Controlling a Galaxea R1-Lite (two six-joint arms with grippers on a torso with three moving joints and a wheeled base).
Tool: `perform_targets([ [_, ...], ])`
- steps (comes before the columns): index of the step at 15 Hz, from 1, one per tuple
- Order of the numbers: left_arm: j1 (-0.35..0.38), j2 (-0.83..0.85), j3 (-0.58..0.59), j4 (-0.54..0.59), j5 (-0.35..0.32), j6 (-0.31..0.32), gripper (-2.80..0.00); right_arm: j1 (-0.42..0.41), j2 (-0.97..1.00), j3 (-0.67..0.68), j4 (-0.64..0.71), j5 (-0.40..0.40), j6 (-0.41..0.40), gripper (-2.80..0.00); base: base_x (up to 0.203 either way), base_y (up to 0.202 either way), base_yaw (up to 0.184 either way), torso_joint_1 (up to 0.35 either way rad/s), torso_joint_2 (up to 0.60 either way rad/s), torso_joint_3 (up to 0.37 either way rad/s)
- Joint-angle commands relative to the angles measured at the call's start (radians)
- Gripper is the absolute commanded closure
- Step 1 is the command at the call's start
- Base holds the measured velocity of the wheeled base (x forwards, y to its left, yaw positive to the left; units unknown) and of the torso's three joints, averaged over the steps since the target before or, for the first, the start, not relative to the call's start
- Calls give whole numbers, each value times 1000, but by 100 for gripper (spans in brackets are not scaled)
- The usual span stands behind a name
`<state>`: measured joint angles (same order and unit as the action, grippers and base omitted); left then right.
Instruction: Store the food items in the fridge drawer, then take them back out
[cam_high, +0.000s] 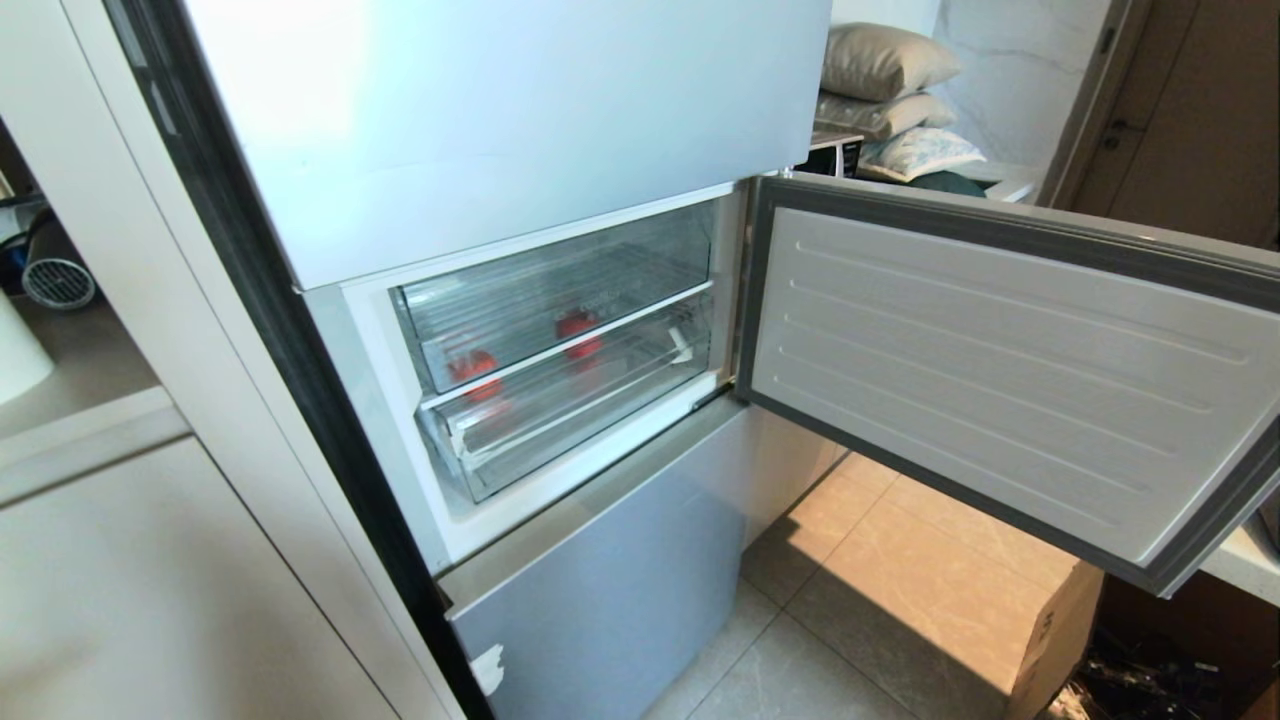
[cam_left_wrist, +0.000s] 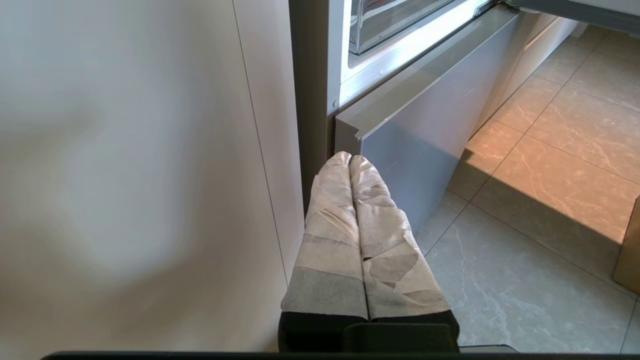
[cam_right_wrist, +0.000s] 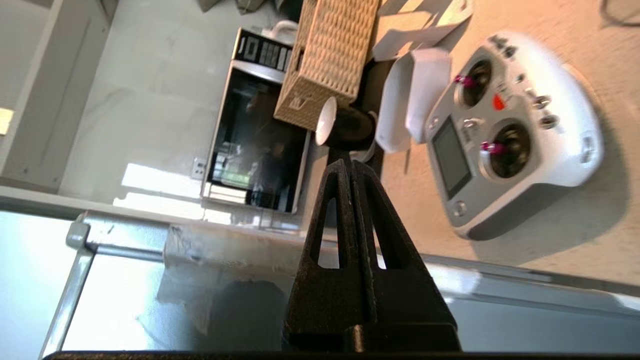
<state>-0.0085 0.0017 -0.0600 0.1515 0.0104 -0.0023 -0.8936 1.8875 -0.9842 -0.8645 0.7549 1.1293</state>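
The fridge's middle door (cam_high: 1000, 370) stands swung open to the right. Inside, a deeper clear bin (cam_high: 550, 290) sits above the shallow clear fridge drawer (cam_high: 570, 410); both are pushed in. Two orange-red food items (cam_high: 472, 366) (cam_high: 578, 325) show through the clear plastic; I cannot tell which compartment holds them. Neither arm is in the head view. My left gripper (cam_left_wrist: 350, 158), its fingers wrapped in pale tape, is shut and empty, low beside the fridge's bottom panel (cam_left_wrist: 415, 145). My right gripper (cam_right_wrist: 348, 162) is shut and empty, beside the open door's free side edge.
Past the right gripper, a counter holds a white remote controller (cam_right_wrist: 510, 130), a wicker basket (cam_right_wrist: 330, 55) and a microwave (cam_right_wrist: 255, 135). White cabinets (cam_high: 150, 560) stand left of the fridge. A cardboard box (cam_high: 1055, 640) sits on the tiled floor under the open door.
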Motion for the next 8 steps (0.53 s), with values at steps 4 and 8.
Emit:
perform_targets([
  [4, 1, 0, 0, 1, 0, -1, 0, 28, 8, -24, 19, 71, 29, 0, 0, 0, 0, 0, 0, 0],
  [8, 1, 0, 0, 0, 0, -1, 0, 25, -123, 53, 156, 150, 22, 0, 0, 0, 0, 0, 0, 0],
])
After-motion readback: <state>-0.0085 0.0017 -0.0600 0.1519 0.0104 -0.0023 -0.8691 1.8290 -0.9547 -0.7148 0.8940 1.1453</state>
